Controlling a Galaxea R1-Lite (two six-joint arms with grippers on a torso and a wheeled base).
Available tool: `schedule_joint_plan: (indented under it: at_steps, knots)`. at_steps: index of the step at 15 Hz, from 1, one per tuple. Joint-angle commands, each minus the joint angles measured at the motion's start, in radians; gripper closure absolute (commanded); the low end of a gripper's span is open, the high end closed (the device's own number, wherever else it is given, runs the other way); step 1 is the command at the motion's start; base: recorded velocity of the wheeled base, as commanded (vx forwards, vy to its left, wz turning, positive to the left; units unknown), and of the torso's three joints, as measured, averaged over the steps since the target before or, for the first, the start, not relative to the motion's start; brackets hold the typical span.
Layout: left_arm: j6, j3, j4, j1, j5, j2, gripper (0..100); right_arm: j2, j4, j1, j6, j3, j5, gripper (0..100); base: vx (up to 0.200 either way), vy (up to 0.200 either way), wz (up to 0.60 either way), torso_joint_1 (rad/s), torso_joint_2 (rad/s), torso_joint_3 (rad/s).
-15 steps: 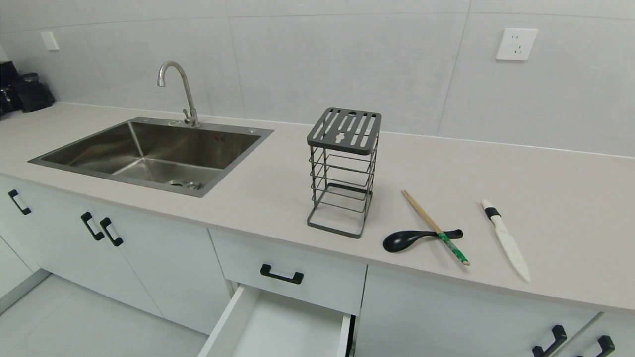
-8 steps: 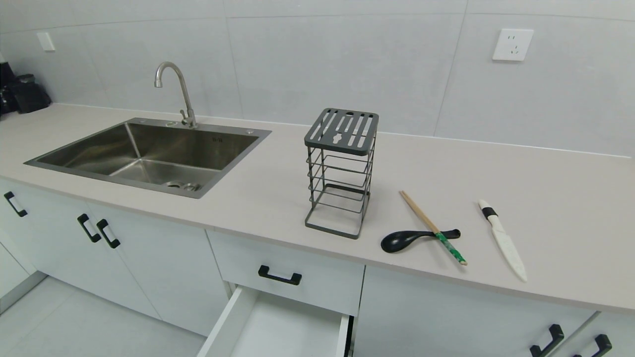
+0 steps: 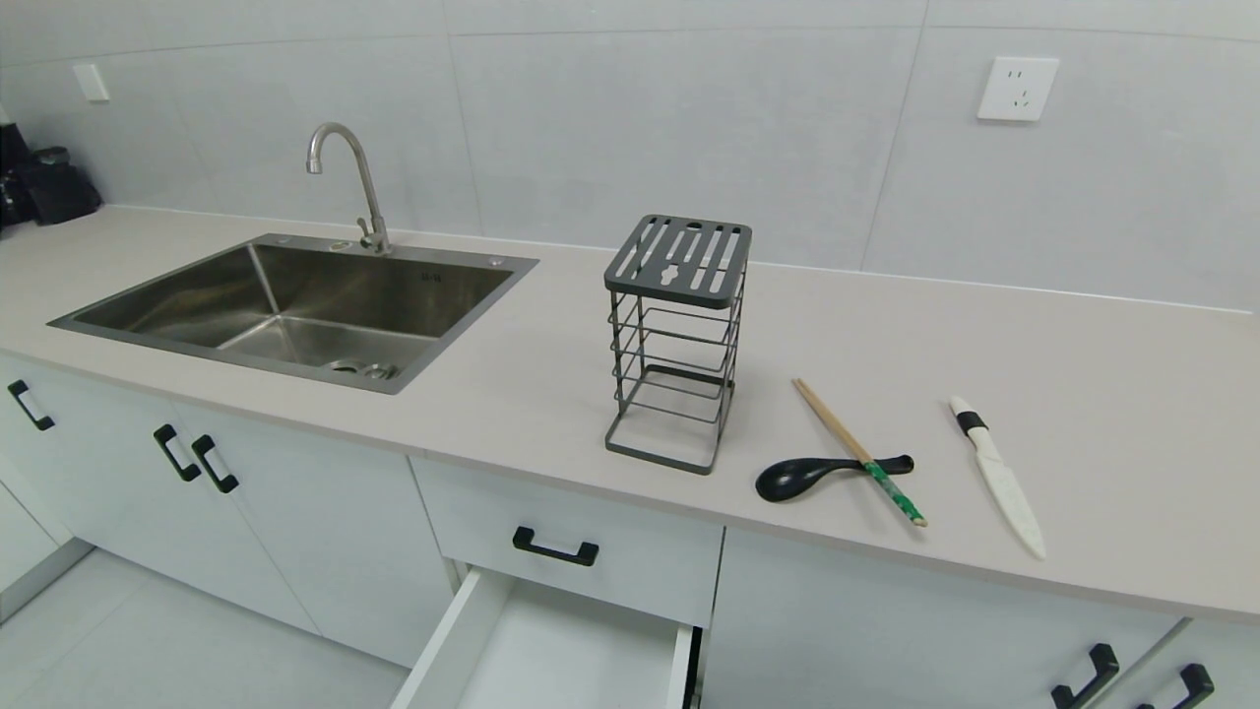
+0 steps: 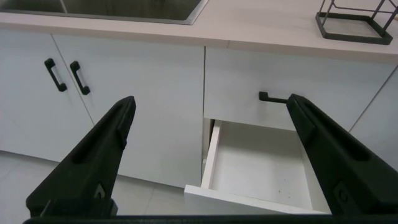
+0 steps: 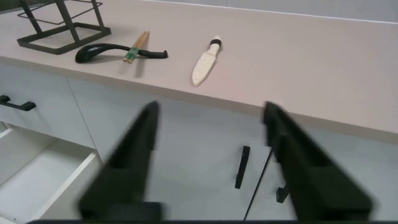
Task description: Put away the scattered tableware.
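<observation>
Black plastic spoon [image 3: 799,480], green-tipped wooden chopsticks [image 3: 849,442] and white knife [image 3: 1001,480] are shown unstowed right of grey wire rack [image 3: 679,258]; left gripper [image 4: 209,104] and right gripper [image 5: 210,111] are held spread, empty.

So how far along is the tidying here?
Done: only the lower drawer stands open. In hand: nothing; the left gripper and right gripper are both open and empty. Left: the black spoon, the chopsticks crossing its handle and the white knife all lie on the counter, and the wire rack is empty.
</observation>
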Motion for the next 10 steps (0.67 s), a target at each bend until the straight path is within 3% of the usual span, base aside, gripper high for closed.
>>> schedule_joint_plan:
  at_steps: [1, 8, 10]
  knots:
    - [0.000, 0.000, 0.000, 0.000, -0.001, 0.000, 0, 0.000, -0.003, 0.000, -0.032, 0.000, 0.026, 0, 0.000, 0.000, 0.00, 0.000, 0.00, 0.000]
    - [0.000, 0.000, 0.000, 0.000, -0.001, 0.000, 0, 0.002, -0.013, 0.000, -0.031, -0.006, 0.029, 0, 0.000, 0.000, 0.00, 0.000, 0.00, 0.000]
    - [0.000, 0.000, 0.000, 0.000, 0.001, 0.000, 0, 0.137, -0.088, -0.003, -0.020, -0.268, 0.032, 0, 0.000, 0.000, 0.00, 0.000, 0.00, 0.000]
